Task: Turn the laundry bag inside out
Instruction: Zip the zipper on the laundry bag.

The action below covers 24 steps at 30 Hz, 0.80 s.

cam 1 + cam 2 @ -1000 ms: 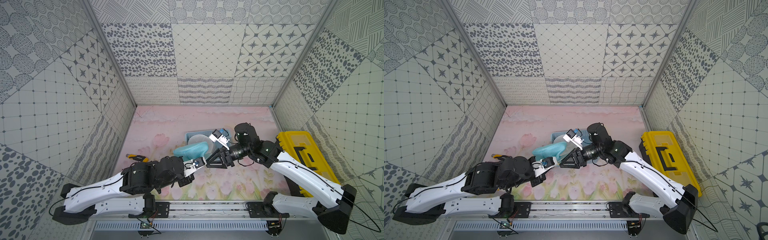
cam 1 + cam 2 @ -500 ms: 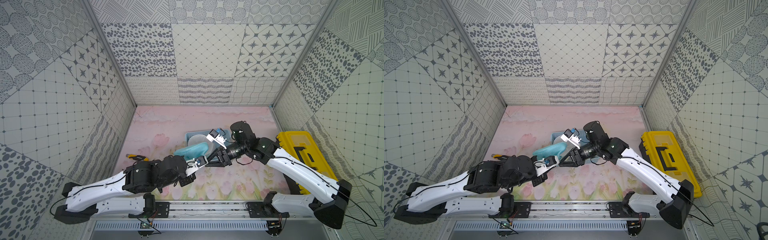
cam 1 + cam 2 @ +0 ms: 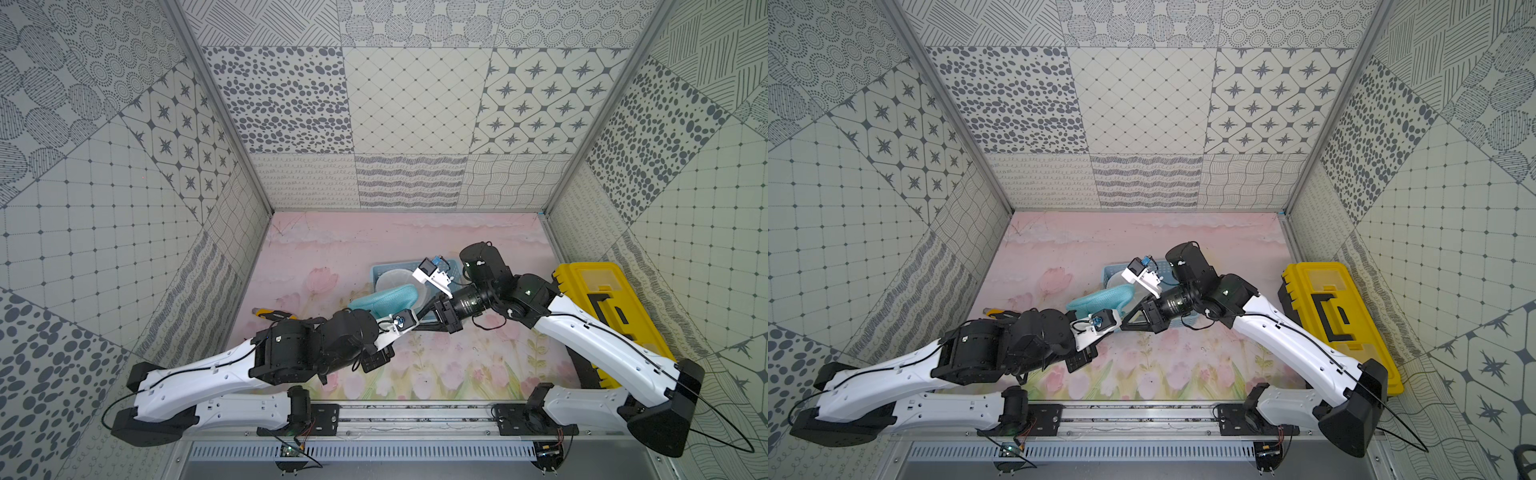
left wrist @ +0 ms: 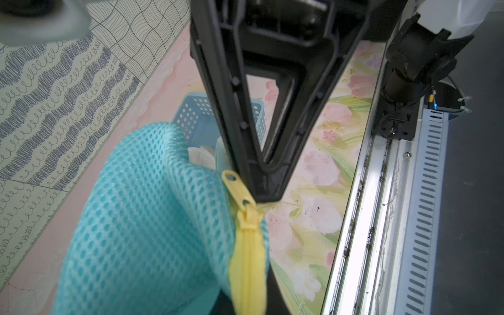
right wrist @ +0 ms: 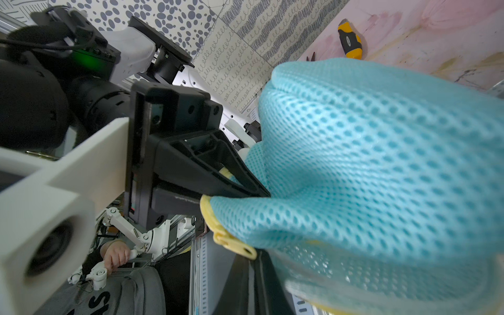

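Observation:
The laundry bag (image 3: 384, 298) (image 3: 1100, 300) is teal mesh with a yellow zipper (image 4: 248, 245). It hangs in the air above the table's middle, held between both grippers. My left gripper (image 5: 256, 192) is shut on the bag's yellow zipper edge. The right gripper (image 4: 268, 191) has its jaws pressed together on the same edge, just beside the zipper pull (image 4: 234, 180) (image 5: 235, 244). In both top views the two grippers meet tip to tip (image 3: 417, 323) (image 3: 1121, 328), under the left wrist camera. The mesh (image 5: 381, 163) fills the right wrist view, bulging away from the pinch.
A blue perforated basket (image 3: 380, 270) (image 4: 193, 114) with a white bowl (image 3: 395, 277) in it stands just behind the bag. A yellow toolbox (image 3: 602, 307) lies along the right wall. A yellow-handled screwdriver (image 3: 268, 312) (image 5: 349, 41) lies near the left wall. The metal rail (image 3: 415, 415) runs along the front.
The right gripper has hardly moved beside the left gripper and has stayed closed on the bag's zipper edge. The left gripper has stayed shut on the bag.

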{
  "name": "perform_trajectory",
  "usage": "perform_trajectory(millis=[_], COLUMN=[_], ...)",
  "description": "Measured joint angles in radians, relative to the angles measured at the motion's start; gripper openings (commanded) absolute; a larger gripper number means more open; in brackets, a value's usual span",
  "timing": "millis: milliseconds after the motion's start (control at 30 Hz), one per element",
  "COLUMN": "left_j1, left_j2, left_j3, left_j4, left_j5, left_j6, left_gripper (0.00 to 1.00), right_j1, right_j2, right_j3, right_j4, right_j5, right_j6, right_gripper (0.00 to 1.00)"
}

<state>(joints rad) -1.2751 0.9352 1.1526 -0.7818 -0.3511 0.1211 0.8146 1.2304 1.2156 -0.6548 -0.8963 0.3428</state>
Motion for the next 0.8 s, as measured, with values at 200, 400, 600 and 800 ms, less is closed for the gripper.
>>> perform_trajectory(millis=[200, 400, 600, 800], left_j1=[0.000, 0.000, 0.000, 0.001], left_j2=[-0.006, -0.018, -0.021, -0.013], left_j3=[0.000, -0.002, -0.002, 0.003], left_j4=[-0.008, -0.007, -0.007, -0.012], left_j5=[-0.004, -0.017, -0.026, -0.027], left_j6=[-0.014, -0.022, -0.031, -0.041], left_gripper=[0.00, 0.00, 0.00, 0.00], right_j1=[0.005, 0.008, 0.008, 0.009], right_j2=[0.000, 0.000, 0.006, 0.008], right_j3=[0.002, 0.004, 0.004, 0.010], right_j4=[0.018, 0.061, 0.090, 0.078], right_j5=[-0.009, -0.021, -0.031, -0.026], right_j6=[0.011, 0.038, 0.073, 0.070], right_gripper=[0.37, 0.40, 0.33, 0.33])
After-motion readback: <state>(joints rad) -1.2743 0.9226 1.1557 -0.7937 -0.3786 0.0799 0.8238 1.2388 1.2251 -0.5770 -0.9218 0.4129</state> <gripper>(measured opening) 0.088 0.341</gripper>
